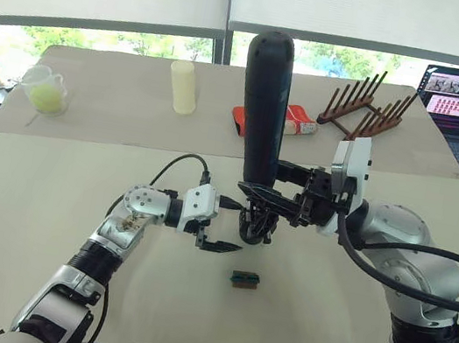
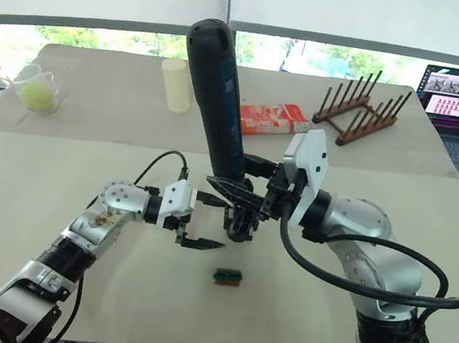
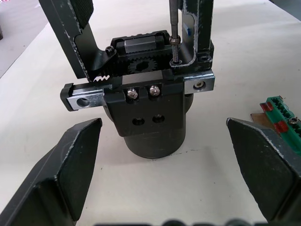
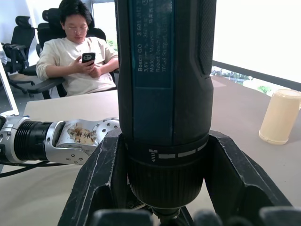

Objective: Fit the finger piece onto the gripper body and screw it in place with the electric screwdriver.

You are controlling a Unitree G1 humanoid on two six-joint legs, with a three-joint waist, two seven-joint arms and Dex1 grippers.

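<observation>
1. My right gripper has its fingers clenched around the electric screwdriver, which stands nearly upright over the middle of the bench, bit end down
2. The gripper body sits on the bench directly under the tool; in the left wrist view the thin metal bit comes down onto a screw at the top of the finger piece, which stands upright on the body's rail
3. My left gripper hovers just beside the body with its fingers spread wide and grasping nothing, one to either side of the rounded base and clear of it
4. I judge the step in hand to be driving that screw, so I want the tool held plumb over the screw head; any lean, like the slight tilt I see in the right eye view, risks the bit camming out
5. I would close the left fingers on the base first, since nothing is bracing the body against the twist
6. Press down lightly and steadily; too much push could tip the body
7. The small green block lies on the bench near the left gripper; I keep the left arm off it
</observation>
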